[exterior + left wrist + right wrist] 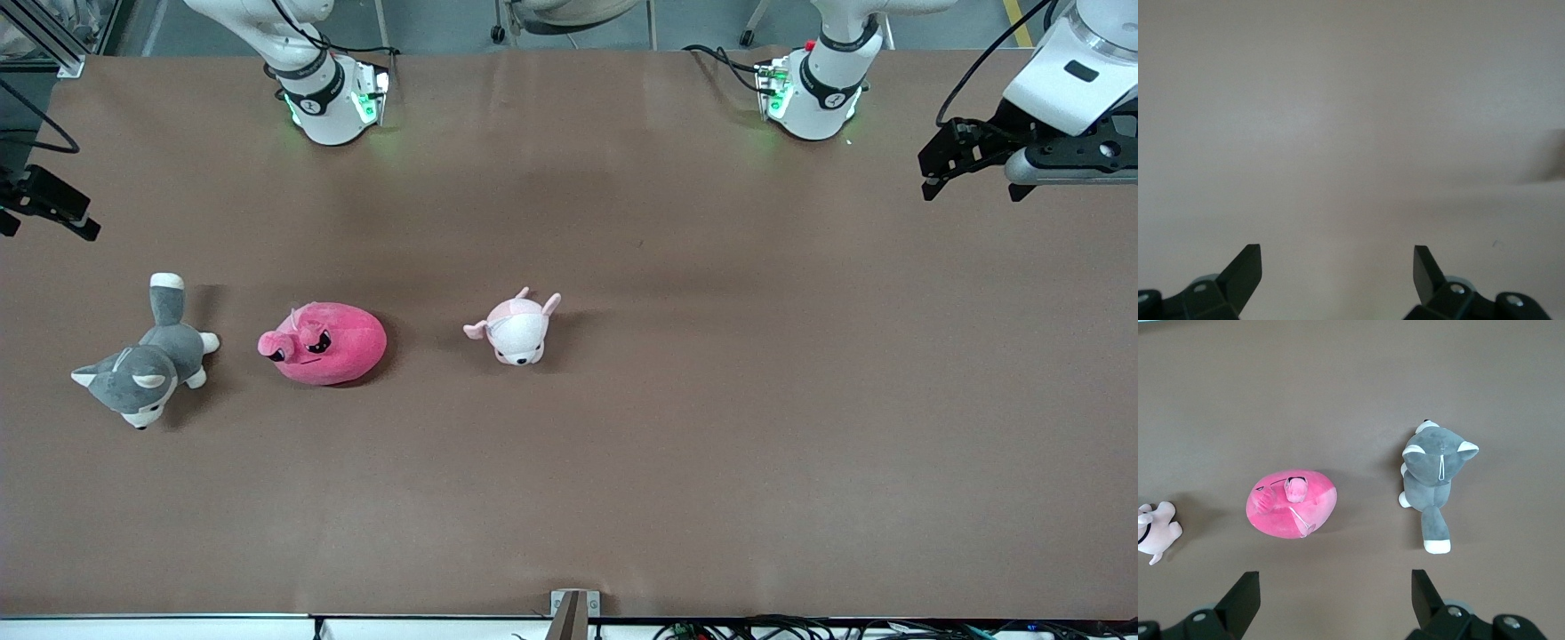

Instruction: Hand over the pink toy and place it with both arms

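Observation:
The pink toy (333, 342) lies on the brown table (711, 400) toward the right arm's end, between a grey dog and a pale pink plush. It also shows in the right wrist view (1291, 503). My right gripper (1335, 583) is open and empty, high above the table, apart from the toy. In the front view the right gripper (46, 227) shows only partly at the frame's edge. My left gripper (973, 188) is open and empty, raised over bare table at the left arm's end. Around the left gripper (1337, 257) the left wrist view shows only bare table.
A grey-and-white plush dog (147, 360) lies beside the pink toy, toward the right arm's end; it also shows in the right wrist view (1431, 473). A small pale pink-and-white plush (517, 329) lies beside the toy toward the table's middle, its edge in the right wrist view (1155, 530).

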### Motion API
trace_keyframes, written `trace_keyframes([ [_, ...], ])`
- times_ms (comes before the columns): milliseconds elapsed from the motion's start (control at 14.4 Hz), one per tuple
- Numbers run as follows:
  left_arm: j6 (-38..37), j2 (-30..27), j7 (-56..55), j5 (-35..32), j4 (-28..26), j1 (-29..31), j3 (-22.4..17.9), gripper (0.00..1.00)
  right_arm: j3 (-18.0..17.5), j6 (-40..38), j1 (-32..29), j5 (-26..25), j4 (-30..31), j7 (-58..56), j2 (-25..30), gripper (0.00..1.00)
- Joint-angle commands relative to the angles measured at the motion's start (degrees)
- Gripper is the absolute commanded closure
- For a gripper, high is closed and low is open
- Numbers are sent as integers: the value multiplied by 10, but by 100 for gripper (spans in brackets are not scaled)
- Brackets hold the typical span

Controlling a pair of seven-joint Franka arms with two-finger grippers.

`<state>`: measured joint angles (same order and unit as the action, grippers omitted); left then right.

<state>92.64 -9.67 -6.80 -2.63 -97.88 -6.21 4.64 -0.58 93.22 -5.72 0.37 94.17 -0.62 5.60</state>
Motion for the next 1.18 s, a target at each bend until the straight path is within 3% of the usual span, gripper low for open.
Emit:
trace_keyframes([
  [0, -1, 6, 10, 8, 14, 1, -2, 0, -5, 32, -6, -11, 70, -1, 51, 0],
  [1108, -2, 7, 11, 8, 17, 3, -12, 0, -4, 29, -10, -13, 74, -8, 51, 0],
])
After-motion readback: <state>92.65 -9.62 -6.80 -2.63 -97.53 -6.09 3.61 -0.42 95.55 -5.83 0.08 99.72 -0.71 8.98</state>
